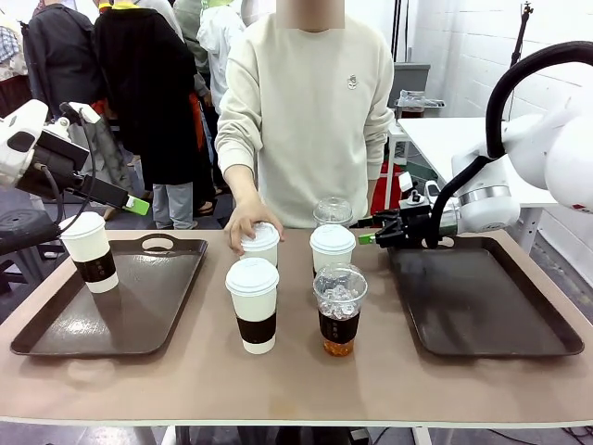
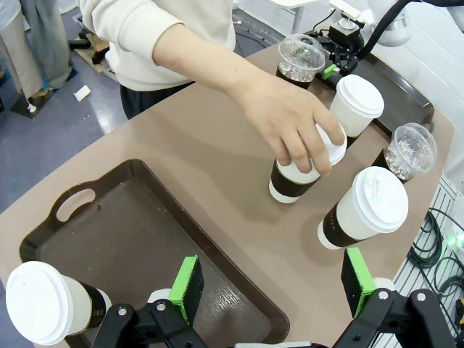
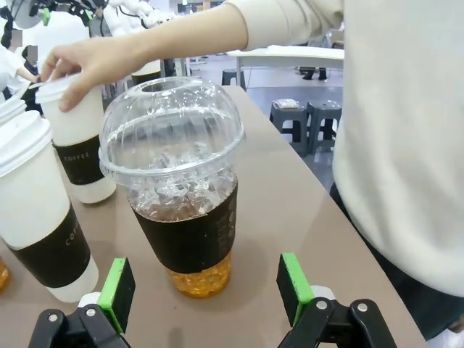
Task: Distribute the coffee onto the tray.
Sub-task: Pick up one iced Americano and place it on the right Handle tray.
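The job has barely begun. One of the six drinks, a white lidded cup (image 1: 90,252) with a dark sleeve, stands upright near the far left corner of the left tray (image 1: 176,278). The right tray (image 1: 482,306) has nothing on it.

The other five cups cluster on the counter (image 1: 296,389) between the two trays. The front white cup (image 1: 252,304) and the front iced cup (image 1: 339,311) stand side by side nearest the robot. Behind them are a second white cup (image 1: 332,247) and a third white cup (image 1: 262,245). The person's hand (image 1: 243,221) rests on the lid of that third cup. The back iced cup (image 3: 181,188) is farthest from the robot, beside the right tray's inner corner.

The right fingers (image 3: 206,290) are spread wide and hold nothing. They are low over the counter and aimed at the back iced cup, which stands just ahead of the gap between the green pads. Whether the pads touch it cannot be told, but that cup looks like the next one to go, probably to the right tray.

The left fingers (image 2: 272,286) are also wide open and empty, raised above the near edge of the left tray.
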You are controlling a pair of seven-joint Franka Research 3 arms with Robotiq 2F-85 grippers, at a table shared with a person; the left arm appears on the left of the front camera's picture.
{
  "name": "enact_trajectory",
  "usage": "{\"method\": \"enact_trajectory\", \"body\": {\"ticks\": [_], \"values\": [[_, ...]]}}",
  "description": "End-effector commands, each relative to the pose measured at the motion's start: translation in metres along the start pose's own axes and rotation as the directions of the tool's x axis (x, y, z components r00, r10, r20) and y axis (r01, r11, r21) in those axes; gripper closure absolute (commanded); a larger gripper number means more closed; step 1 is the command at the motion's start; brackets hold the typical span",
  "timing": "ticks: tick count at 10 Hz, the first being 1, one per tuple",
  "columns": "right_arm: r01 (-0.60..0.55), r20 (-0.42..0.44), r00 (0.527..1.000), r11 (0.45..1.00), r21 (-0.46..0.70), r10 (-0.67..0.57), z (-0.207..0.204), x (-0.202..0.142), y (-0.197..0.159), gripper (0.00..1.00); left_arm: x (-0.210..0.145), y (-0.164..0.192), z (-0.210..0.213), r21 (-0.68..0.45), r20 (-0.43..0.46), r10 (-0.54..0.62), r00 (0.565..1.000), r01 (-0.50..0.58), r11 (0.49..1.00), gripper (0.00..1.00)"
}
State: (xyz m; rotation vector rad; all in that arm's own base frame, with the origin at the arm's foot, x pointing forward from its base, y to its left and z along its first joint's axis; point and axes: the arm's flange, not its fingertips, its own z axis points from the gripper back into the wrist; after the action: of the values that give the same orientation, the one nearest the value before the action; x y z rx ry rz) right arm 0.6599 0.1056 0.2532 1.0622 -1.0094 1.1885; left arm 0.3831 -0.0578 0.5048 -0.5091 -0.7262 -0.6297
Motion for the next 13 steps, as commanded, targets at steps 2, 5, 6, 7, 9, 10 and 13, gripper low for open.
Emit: {"method": "enact_trajectory", "body": {"ticks": [2, 5, 6, 7, 9, 10, 13], "values": [[0.002, -0.007, 1.000, 0.999, 0.039, -0.002, -0.013, -0.004, -0.012, 0.00, 0.000, 0.001, 0.000, -0.010, 0.005, 0.011, 1.000, -0.011, 1.000, 0.00], [0.009, 0.000, 1.000, 0.997, 0.074, -0.009, -0.023, -0.007, -0.016, 0.00, 0.000, 0.001, 0.000, -0.010, 0.005, 0.011, 1.000, -0.011, 1.000, 0.00], [0.013, -0.003, 1.000, 0.997, 0.080, -0.013, -0.027, -0.008, -0.017, 0.00, 0.000, 0.001, 0.000, -0.010, 0.005, 0.011, 1.000, -0.011, 1.000, 0.00], [0.016, 0.001, 1.000, 0.995, 0.094, -0.016, -0.029, -0.006, -0.017, 0.00, 0.000, 0.001, 0.000, -0.010, 0.005, 0.011, 1.000, -0.011, 1.000, 0.00], [0.015, 0.005, 1.000, 0.994, 0.104, -0.015, -0.034, -0.004, -0.017, 0.00, 0.000, 0.001, 0.000, -0.010, 0.005, 0.011, 1.000, -0.011, 1.000, 0.00], [0.018, 0.006, 1.000, 0.993, 0.113, -0.019, -0.037, -0.003, -0.017, 0.00, 0.000, 0.001, 0.000, -0.010, 0.005, 0.011, 1.000, -0.011, 1.000, 0.00], [0.024, 0.003, 1.000, 0.989, 0.145, -0.024, -0.049, 0.001, -0.017, 0.00, 0.000, 0.001, 0.000, -0.010, 0.005, 0.011, 1.000, -0.011, 1.000, 0.00]]}}
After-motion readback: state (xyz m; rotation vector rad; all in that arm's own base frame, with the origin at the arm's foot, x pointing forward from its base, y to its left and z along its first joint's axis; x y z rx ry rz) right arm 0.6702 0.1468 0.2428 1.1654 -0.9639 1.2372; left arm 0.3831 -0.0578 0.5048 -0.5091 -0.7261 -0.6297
